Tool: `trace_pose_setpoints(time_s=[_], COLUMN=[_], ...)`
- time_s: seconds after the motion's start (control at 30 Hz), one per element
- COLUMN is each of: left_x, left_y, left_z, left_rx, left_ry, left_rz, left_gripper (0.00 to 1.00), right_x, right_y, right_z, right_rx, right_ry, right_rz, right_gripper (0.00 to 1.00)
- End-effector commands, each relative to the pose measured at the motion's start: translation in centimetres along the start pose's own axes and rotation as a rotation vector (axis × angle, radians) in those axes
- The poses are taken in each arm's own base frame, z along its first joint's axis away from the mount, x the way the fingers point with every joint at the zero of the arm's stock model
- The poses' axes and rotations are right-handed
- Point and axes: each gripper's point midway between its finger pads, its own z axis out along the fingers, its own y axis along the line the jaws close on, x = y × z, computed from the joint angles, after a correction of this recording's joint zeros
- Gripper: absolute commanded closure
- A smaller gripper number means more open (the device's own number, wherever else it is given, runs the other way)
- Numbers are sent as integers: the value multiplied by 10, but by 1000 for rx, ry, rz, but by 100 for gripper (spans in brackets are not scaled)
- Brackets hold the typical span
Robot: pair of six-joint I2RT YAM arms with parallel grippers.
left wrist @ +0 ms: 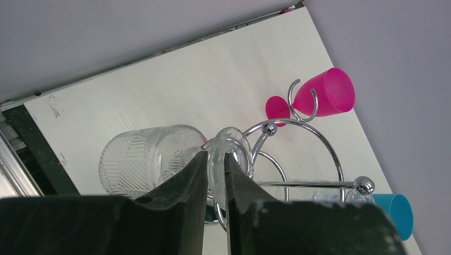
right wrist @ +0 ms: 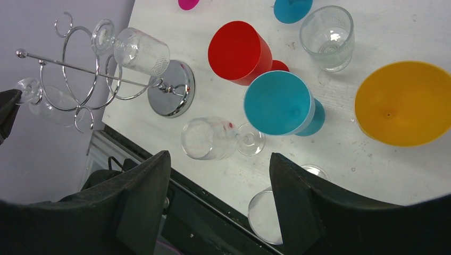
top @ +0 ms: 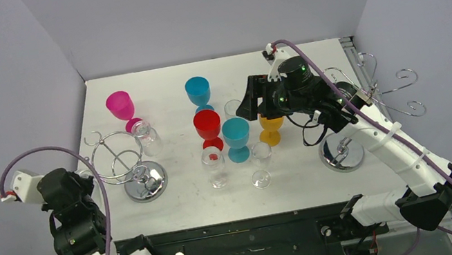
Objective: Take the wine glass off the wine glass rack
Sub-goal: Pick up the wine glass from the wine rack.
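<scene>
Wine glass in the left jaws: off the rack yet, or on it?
On the rack. The wine glass hangs tipped sideways, its foot beside the rack wire; the left gripper jaws pinch that foot.

The right gripper [right wrist: 219, 159] has its two dark fingers [right wrist: 143, 204] spread wide apart, low in the picture. Below them is the white table [right wrist: 372, 159]. A red cup [right wrist: 236, 50], a teal cup [right wrist: 279, 103] and a big yellow cup [right wrist: 404, 103] stand close together. A clear glass [right wrist: 327, 37] stands near the top. A second clear glass [right wrist: 210, 138] shows between the fingers, and we look right down into it. On the left is the shiny wine glass rack [right wrist: 174, 90]. One wine glass [right wrist: 141, 50] hangs tipped on its wire. The other wine glass [right wrist: 53, 103] hangs at the far left side. It is faint and hard to see.
</scene>
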Motion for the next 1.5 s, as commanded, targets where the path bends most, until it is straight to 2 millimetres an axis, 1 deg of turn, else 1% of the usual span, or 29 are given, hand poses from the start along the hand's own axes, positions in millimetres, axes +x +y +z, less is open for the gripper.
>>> trace_pose_setpoints(time_s=[0.0, 0.33, 0.57, 0.87, 1.2, 1.27, 1.43, 1.47], left_x=[-24, -34, -37, -45, -50, -50, -54, -55], left_y=[-5, -3, -9, -10, -15, -15, -15, -14], left_z=[-13, -21, -25, -33, -37, -38, -43, -44], left_rx=[17, 24, 64, 74, 105, 107, 103, 101], left_ry=[-82, -141, -159, -192, -202, -205, -215, -217], left_rz=[-36, -94, -110, -123, -135, -138, -146, -147], left_gripper=[100, 100, 100, 100, 100, 100, 100, 100], right_x=[-11, -10, -9, -9, -9, -9, -9, -6], right_y=[5, 5, 4, 4, 3, 7, 30, 34], right_z=[-4, -4, -4, -4, -3, -3, -2, 0], right_rx=[-14, -12, -6, -7, -5, -22, -105, -116], right_ry=[-56, -57, -55, -57, -56, -51, -31, -18], right_rz=[-25, -27, -30, -30, -31, -34, -52, -53], right_gripper=[36, 37, 37, 37, 37, 37, 36, 36])
